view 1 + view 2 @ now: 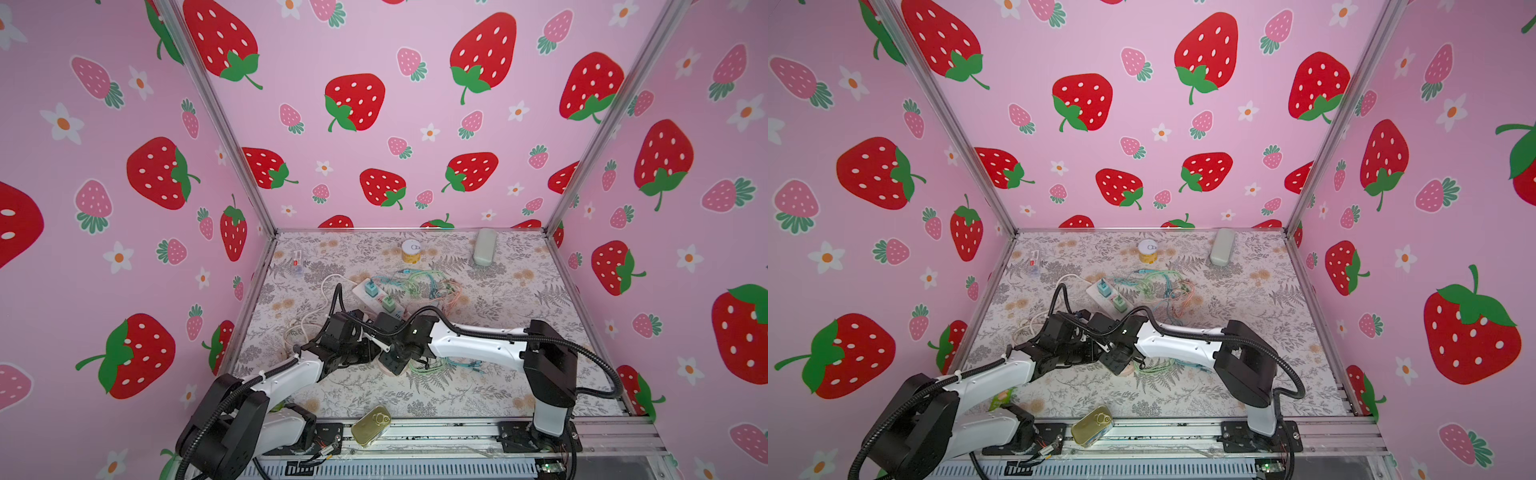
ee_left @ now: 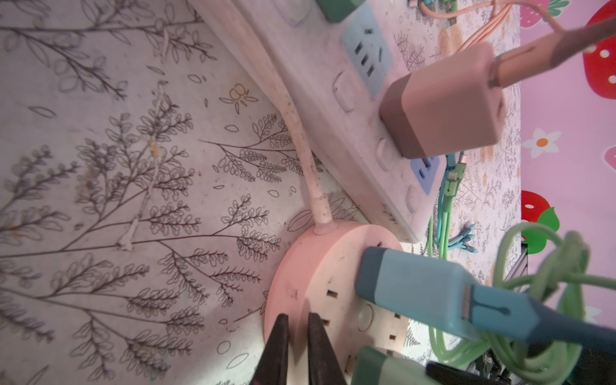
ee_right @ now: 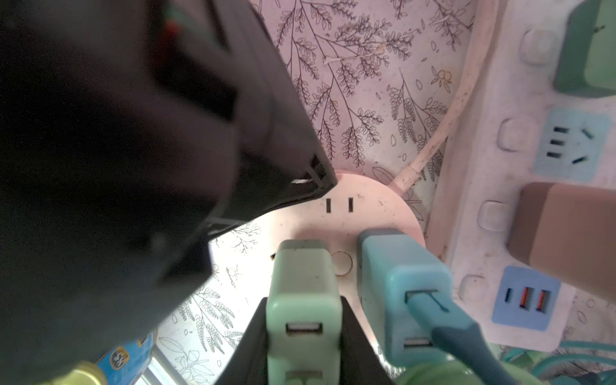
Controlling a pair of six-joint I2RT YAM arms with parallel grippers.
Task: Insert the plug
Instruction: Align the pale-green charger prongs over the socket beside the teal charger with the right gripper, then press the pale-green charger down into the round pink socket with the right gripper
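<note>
While right end effector (image 3: 305, 336) clamps green plug (image 3: 301, 283) | it sits on round socket (image 3: 366, 200) | left end effector (image 2: 297, 333) closed

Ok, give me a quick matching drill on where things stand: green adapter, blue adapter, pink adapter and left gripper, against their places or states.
Things:
1. green adapter
2. blue adapter
3. pink adapter
4. left gripper

Places or states:
A. standing on the white power strip
B. shut, empty, tips at the rim of the round socket
C. between the fingers of the right gripper, at the round socket
D. on the round socket, ungripped, blue cable in its port

Pairs: 1-C; 2-D; 3-A; 4-B
</note>
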